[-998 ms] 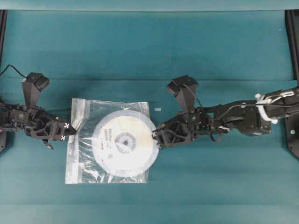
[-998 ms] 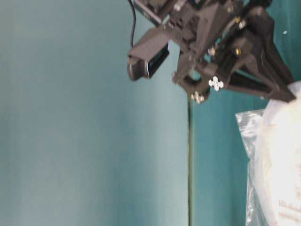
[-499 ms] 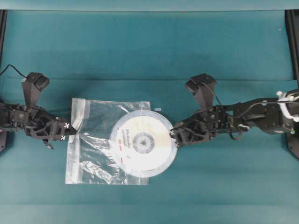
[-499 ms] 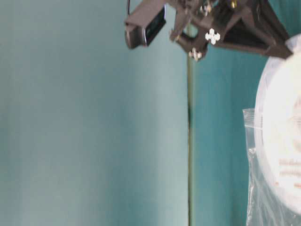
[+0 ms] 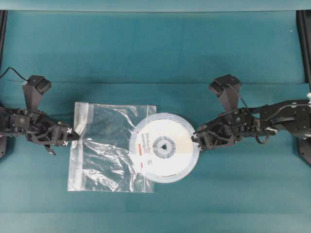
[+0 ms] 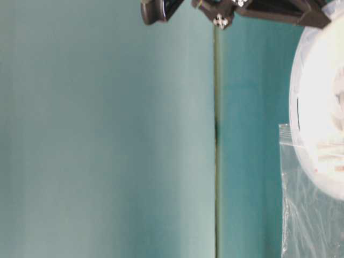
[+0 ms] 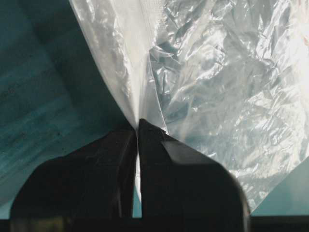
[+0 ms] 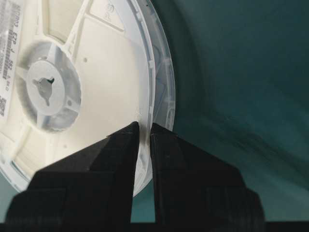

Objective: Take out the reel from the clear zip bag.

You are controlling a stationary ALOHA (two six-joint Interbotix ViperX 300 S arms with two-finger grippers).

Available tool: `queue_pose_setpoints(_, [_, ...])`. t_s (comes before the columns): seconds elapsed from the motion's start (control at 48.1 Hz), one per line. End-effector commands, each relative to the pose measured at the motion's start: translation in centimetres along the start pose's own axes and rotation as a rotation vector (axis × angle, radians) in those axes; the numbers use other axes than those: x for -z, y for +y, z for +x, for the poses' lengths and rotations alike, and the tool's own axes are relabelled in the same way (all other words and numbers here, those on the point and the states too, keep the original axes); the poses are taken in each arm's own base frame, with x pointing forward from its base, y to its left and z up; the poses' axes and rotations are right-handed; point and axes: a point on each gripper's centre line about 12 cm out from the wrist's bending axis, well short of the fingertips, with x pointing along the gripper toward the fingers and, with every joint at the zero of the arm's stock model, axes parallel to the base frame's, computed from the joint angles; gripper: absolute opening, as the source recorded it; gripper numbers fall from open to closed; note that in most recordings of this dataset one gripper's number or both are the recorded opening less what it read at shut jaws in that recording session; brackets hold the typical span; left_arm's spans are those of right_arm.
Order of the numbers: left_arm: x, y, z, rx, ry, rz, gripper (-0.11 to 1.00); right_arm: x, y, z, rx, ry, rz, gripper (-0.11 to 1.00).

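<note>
Reel (image 5: 165,148) lies most of the way out of the clear zip bag (image 5: 109,145), only its left rim overlapping the bag's open right edge; the right claw (image 5: 196,142) pinches the reel's right rim, the left claw (image 5: 73,136) is pressed together on the bag's left edge, anchoring it on the tabletop (image 5: 155,53); the withdrawal looks nearly done; next, I'd judge, a further pull rightward until the rim clears the plastic.
</note>
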Motion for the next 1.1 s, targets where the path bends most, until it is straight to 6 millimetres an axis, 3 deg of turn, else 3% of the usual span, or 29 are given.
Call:
queue_pose_setpoints(0.0, [-0.2,-0.6,0.0,0.022,-0.008,0.007,-0.01,-0.2,0.2,-0.7,-0.020,-0.011,0.009,0.10])
queue_pose_setpoints(0.353, [-0.3,-0.6,0.0,0.023,-0.009,0.007,-0.01,0.6,-1.5,-2.8,-0.027,-0.014,0.037,0.03])
queue_pose_setpoints(0.686, [-0.2,-0.6,0.0,0.022,-0.008,0.007,-0.01,1.5,-3.3,-4.0,0.001,0.004,0.053,0.03])
queue_pose_setpoints(1.081, [-0.3,-0.7,0.0,0.024,-0.009,0.007,-0.01,1.9,-3.8,-5.5,-0.011,0.007,0.052,0.03])
